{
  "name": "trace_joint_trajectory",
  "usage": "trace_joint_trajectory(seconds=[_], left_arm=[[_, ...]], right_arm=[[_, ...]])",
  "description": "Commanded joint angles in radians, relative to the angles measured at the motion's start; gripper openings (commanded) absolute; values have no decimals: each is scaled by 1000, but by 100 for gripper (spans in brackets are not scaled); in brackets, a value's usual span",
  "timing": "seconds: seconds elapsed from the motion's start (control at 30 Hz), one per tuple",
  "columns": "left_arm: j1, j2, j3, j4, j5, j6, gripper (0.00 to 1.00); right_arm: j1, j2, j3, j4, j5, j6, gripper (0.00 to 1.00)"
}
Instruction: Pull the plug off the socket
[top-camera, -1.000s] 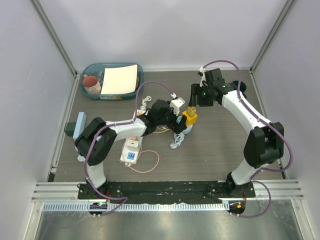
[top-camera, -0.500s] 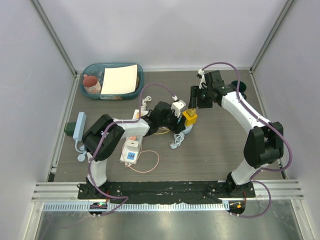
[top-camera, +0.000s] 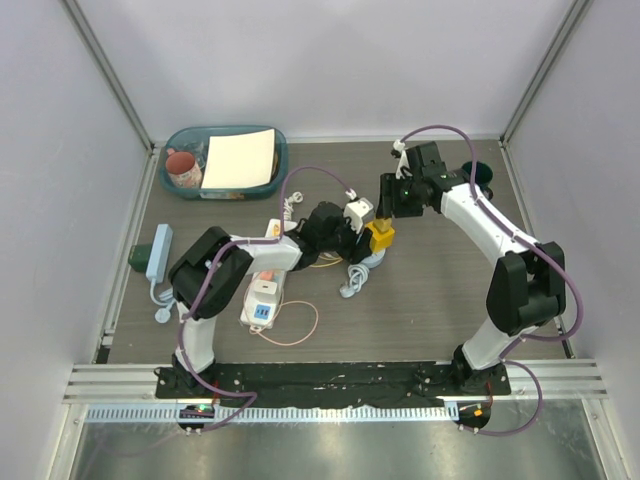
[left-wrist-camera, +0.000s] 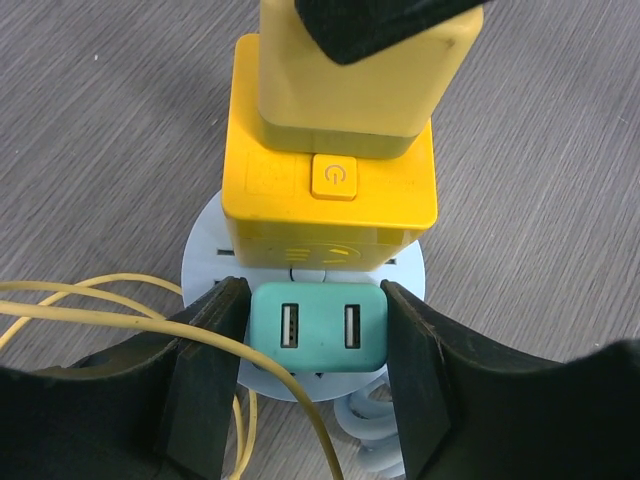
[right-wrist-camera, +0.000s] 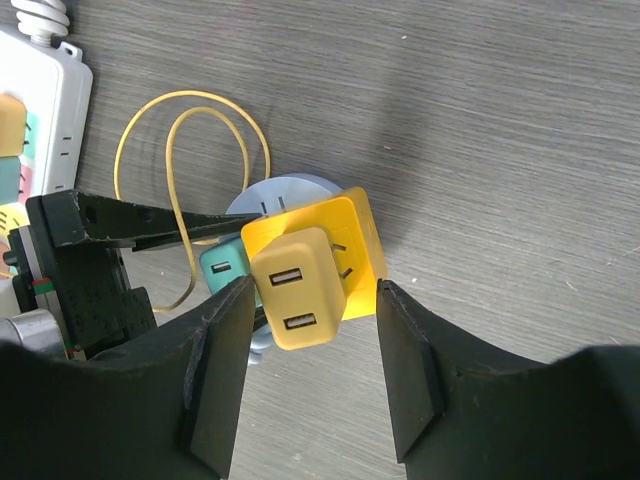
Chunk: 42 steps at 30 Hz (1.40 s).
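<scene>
The long white power strip (top-camera: 262, 302) with pastel faces lies at the centre left, partly under my left arm. Its end also shows in the right wrist view (right-wrist-camera: 45, 110). A small white square block (top-camera: 264, 292), seemingly the plug, sits on it. Neither gripper is at it. My left gripper (left-wrist-camera: 312, 300) is closing on a teal USB adapter (left-wrist-camera: 318, 328) in a round light-blue socket (left-wrist-camera: 205, 260). My right gripper (right-wrist-camera: 312, 290) is open, with gaps either side of a mustard adapter (right-wrist-camera: 300, 290) on the yellow cube (right-wrist-camera: 350, 235).
A yellow cable (right-wrist-camera: 190, 150) loops beside the round socket. A shorter light-blue strip (top-camera: 157, 250) lies at the far left. A teal bin (top-camera: 225, 160) with paper and a cup stands at the back left. A thin pink cord (top-camera: 295, 325) loops near the front.
My left arm's elbow has swung right, away from the light-blue strip. My right gripper has edged a little closer to the yellow cube. The grippers are both closing.
</scene>
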Motion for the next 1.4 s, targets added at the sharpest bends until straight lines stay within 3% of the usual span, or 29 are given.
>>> trace_joint_trajectory(seconds=[0.0,0.17,0.27,0.4,0.53,0.6,0.77,0.93,1.13,1.2,1.3,1.37], left_arm=[[3,34,8,-51,-9,-21,59],[3,40,5,-57,-20,-24,59],[4,38,-3,-55,-28,-24,58],[3,47,2,-64,-42,-24,58],[3,67,8,-72,-52,-28,57],[4,76,9,-75,-55,-30,56],[3,96,12,-78,-60,-34,56],[4,113,14,-81,-62,-41,54],[3,132,23,-83,-54,-47,52],[3,138,31,-92,-52,-48,52],[4,146,35,-97,-54,-48,51],[3,150,37,-97,-52,-53,51]], right_arm=[[14,7,2,35,11,-11,56],[18,13,10,35,36,-8,55],[20,18,13,37,45,-7,47],[20,13,13,41,45,-8,33],[21,-13,10,64,33,-11,7],[21,-25,17,66,34,-8,1],[21,-88,7,119,18,-14,1],[46,-154,-108,228,-15,-45,1],[127,-160,-115,204,179,-100,1],[95,-159,-104,207,124,-54,1],[-41,-139,-107,230,-95,94,1],[-58,-139,-118,267,-139,128,1]])
